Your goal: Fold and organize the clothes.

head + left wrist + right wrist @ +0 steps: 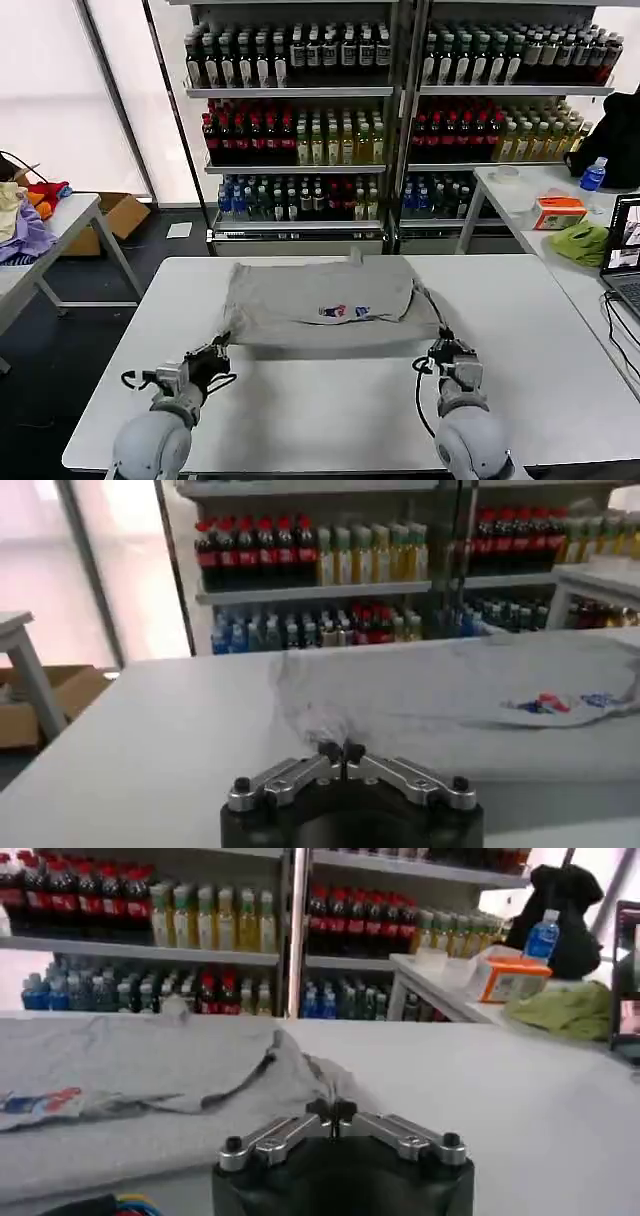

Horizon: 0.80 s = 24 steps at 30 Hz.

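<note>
Lying on the white table [300, 400], the light grey shirt [320, 300] is folded, with its small red and blue chest print [345, 311] facing up; the print is too small to read any letters.

On the left, the left gripper [222, 345] is at the near left corner of the shirt. In the left wrist view its fingertips [328, 750] are pressed together, and a bit of grey cloth [330, 725] rises just at them, so it is clenched on the shirt edge [420, 705]. The shirt spreads away from it toward the shelves.

On the right, the right gripper [442, 340] is at the near right corner of the shirt. In the right wrist view its fingertips [318, 1111] meet, with a ridge of the shirt [150, 1073] touching them, so it is also closed on the cloth.

Behind the table, the shelves [400, 90] hold rows of bottles [290, 140]; their labels cannot be read. On the side table at right an orange box [559, 212] has writing that is not legible, next to a lime-green bundle [580, 242]. A laptop [624, 255] is cut off by the right edge.
</note>
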### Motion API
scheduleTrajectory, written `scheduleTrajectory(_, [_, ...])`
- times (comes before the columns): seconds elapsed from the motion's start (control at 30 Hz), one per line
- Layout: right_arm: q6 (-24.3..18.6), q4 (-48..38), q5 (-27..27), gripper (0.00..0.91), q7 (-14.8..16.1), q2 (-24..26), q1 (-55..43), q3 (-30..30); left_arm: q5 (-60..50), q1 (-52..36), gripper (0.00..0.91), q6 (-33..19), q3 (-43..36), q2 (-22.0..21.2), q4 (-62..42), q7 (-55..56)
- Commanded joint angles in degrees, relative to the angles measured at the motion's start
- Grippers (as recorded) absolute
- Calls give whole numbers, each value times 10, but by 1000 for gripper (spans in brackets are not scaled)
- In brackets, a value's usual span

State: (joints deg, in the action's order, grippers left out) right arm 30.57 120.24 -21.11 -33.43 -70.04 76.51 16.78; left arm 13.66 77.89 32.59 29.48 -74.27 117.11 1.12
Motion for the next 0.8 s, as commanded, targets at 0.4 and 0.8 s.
scheduleTrajectory(0.4, [-6, 162, 76, 0, -25, -7, 241, 25, -24, 222, 10, -21, 30, 9, 157, 3])
scheduleTrajectory(0.8, [4, 155, 93, 907, -29, -11, 268, 22, -33, 214, 212, -28, 24, 2, 119, 4])
